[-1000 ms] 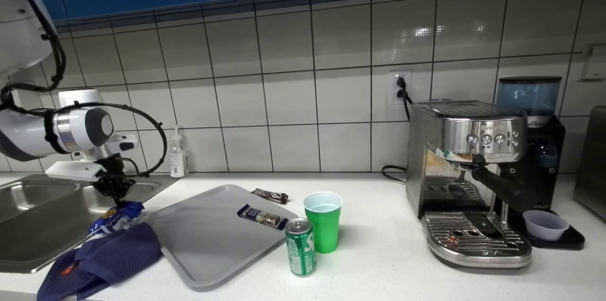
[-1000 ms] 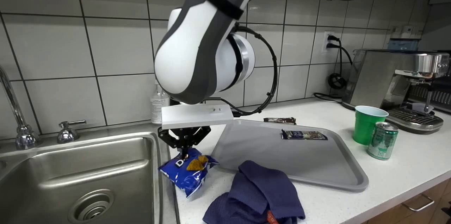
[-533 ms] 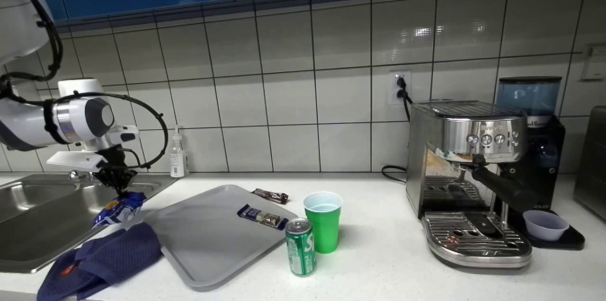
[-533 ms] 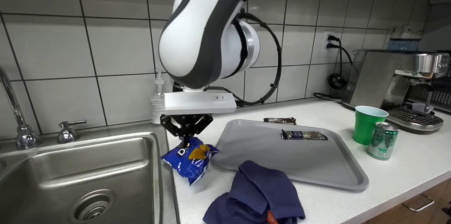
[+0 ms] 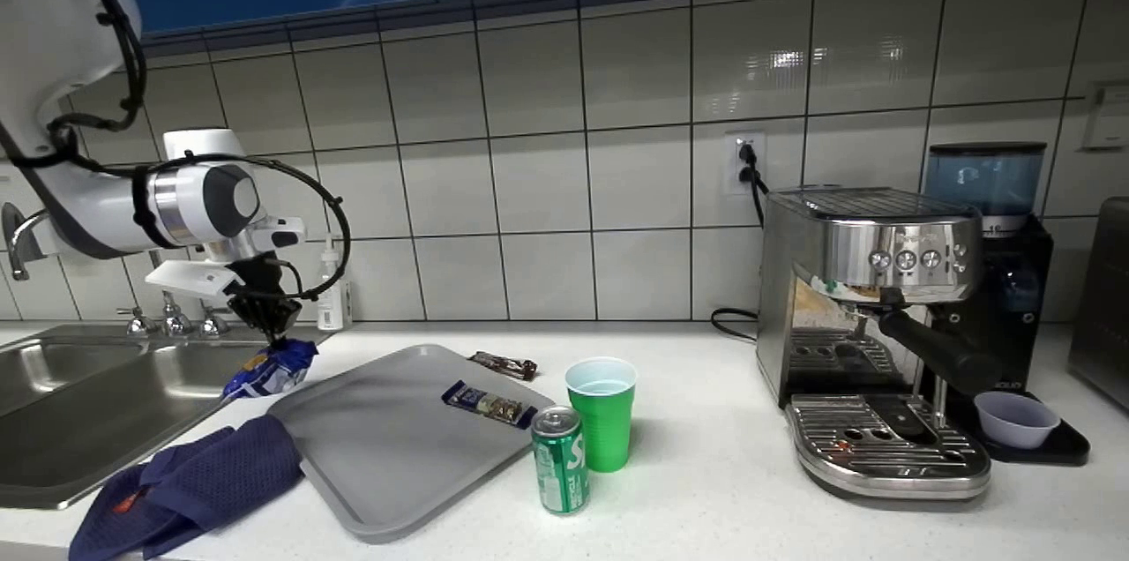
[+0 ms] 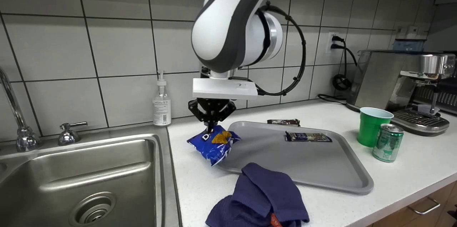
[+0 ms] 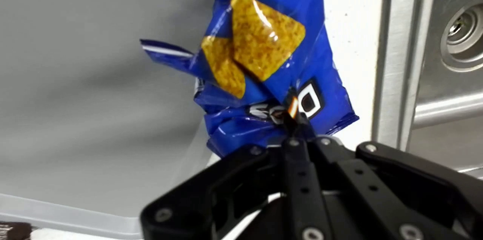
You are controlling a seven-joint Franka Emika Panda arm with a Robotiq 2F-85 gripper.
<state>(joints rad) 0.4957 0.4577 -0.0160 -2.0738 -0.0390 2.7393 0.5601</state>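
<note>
Wrist view: the fingers (image 7: 304,128) are pinching the blue chip bag (image 7: 269,53) over the worktop (image 7: 354,43) by the edge of the gray tray (image 7: 94,119), and that narrow hold is probably calling for slow, level handling

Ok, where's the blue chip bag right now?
Just left of center in an exterior view, the blue chip bag is pinched in the pincer, right of the sink and hiding a bit of the gray tray.

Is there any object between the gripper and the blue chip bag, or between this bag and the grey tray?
Nothing visible: the gripper pinches the blue chip bag, which overlaps the grey tray in the wrist view.
</note>
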